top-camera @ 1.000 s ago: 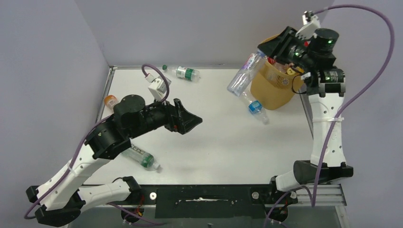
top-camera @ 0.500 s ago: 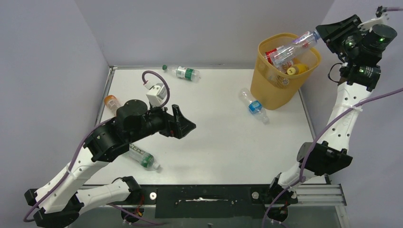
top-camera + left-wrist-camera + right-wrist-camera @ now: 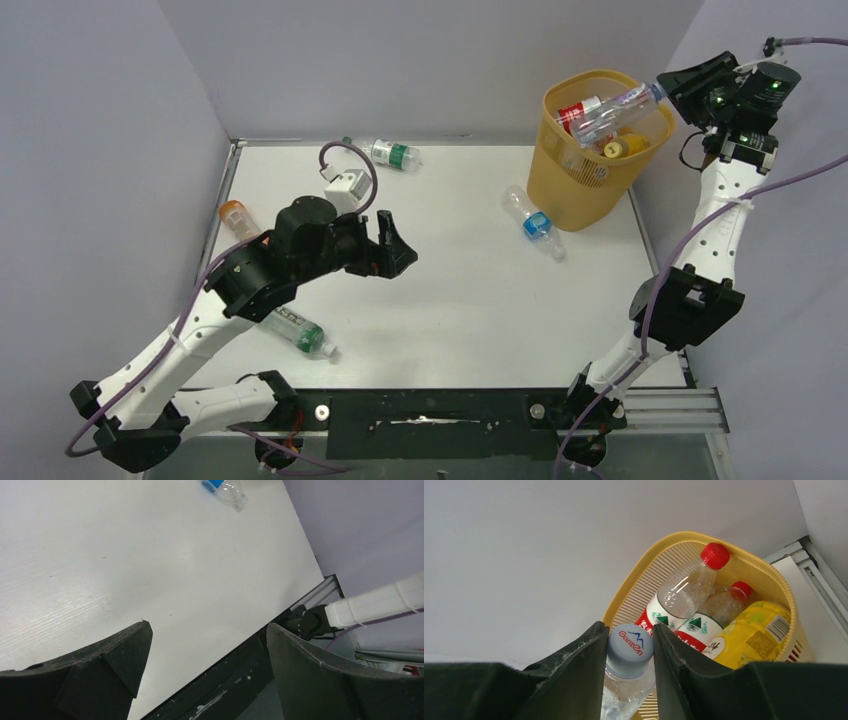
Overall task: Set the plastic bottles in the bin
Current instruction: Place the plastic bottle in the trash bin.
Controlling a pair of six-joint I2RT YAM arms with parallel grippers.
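The yellow-orange bin (image 3: pixel 560 170) stands at the table's back right. My right gripper (image 3: pixel 668 88) hangs over its right rim, shut on the pale blue cap of a clear plastic bottle (image 3: pixel 617 104) that slants down across the bin's mouth. The right wrist view shows the cap (image 3: pixel 630 641) pinched between the fingers of the gripper (image 3: pixel 629 630), above the bin (image 3: pixel 664 542). Inside lie two red-capped bottles (image 3: pixel 684 592) and a yellow one (image 3: pixel 751 635). My left gripper (image 3: pixel 400 252) hovers open over the table's middle left, nothing between its jaws (image 3: pixel 207 630).
Loose bottles lie on the table: a green-labelled one (image 3: pixel 390 153) at the back, a blue-labelled one (image 3: pixel 535 222) beside the bin, an orange one (image 3: pixel 234 214) at the left edge, another green-labelled one (image 3: pixel 300 335) under the left arm. Walls close off the back and left.
My right arm carried the clear bottle from the bin's left side to its right rim, then lowered it across the opening. The left arm shifted slightly towards the back.
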